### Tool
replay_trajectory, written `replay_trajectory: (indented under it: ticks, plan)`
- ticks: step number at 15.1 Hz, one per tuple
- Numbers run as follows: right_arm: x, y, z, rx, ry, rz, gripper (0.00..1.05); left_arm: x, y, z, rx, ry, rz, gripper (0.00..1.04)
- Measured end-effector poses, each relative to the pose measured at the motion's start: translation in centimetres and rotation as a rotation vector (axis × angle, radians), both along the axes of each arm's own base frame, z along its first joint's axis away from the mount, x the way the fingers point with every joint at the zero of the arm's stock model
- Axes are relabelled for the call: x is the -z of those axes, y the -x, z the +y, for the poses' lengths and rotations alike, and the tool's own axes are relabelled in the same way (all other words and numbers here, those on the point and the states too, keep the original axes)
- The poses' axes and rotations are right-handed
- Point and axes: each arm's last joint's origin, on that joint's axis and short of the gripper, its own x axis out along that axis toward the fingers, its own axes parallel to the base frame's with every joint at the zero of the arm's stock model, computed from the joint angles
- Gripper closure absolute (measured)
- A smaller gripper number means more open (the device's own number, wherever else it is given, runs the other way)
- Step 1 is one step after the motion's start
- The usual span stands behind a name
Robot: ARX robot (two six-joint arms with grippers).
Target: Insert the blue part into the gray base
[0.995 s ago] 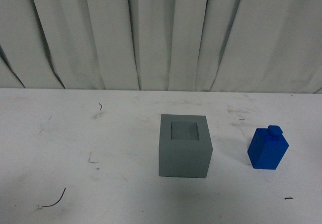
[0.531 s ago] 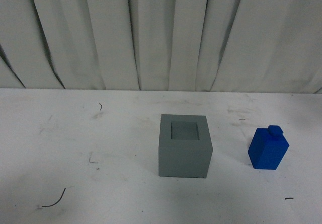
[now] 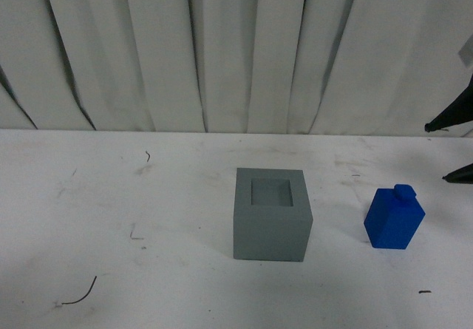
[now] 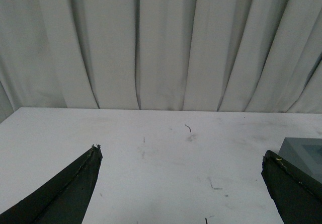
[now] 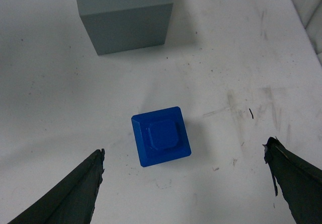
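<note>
Sitting: 1 blue pt [image 3: 394, 222], 1 base [image 3: 270, 234]

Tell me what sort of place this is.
Most likely a robot test bench in a lab: a scuffed white table backed by a plain pale curtain, bearing two plain test pieces, the gray base and the blue part.

Bright blue block [image 3: 394, 222] at three o'clock from the matte gray cube [image 3: 270, 222]; white, dark-scuffed table [image 3: 170, 285]; pale pleated curtain [image 3: 222, 48].
</note>
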Motion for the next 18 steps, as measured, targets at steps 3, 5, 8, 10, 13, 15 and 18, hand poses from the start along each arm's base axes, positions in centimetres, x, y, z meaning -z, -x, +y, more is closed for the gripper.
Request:
replay_trajectory:
  ticks: [3, 5, 8, 10, 13, 15, 18]
  plan:
    - [1.6, -1.0, 1.3, -0.076, 0.080, 0.036, 0.06, 0.0, 0.0, 0.0, 0.000, 0.000, 0.000, 0.07]
    - [2.6, -1.7, 1.4, -0.092, 0.112, 0.046, 0.06, 0.0, 0.0, 0.0, 0.000, 0.000, 0.000, 0.07]
    - [4.6, -2.5, 3.8, -0.171, 0.182, 0.116, 0.06, 0.0, 0.0, 0.0, 0.000, 0.000, 0.000, 0.07]
    - [6.5, -3.3, 4.2, -0.184, 0.243, 0.123, 0.06, 0.0, 0.0, 0.0, 0.000, 0.000, 0.000, 0.07]
    - [7.4, -3.5, 4.5, -0.188, 0.266, 0.123, 0.06, 0.0, 0.0, 0.0, 0.000, 0.000, 0.000, 0.07]
    - [7.6, -3.6, 4.7, -0.193, 0.269, 0.122, 0.06, 0.0, 0.0, 0.0, 0.000, 0.000, 0.000, 0.07]
    - [7.6, -3.6, 4.9, -0.196, 0.274, 0.119, 0.06, 0.0, 0.0, 0.0, 0.000, 0.000, 0.000, 0.07]
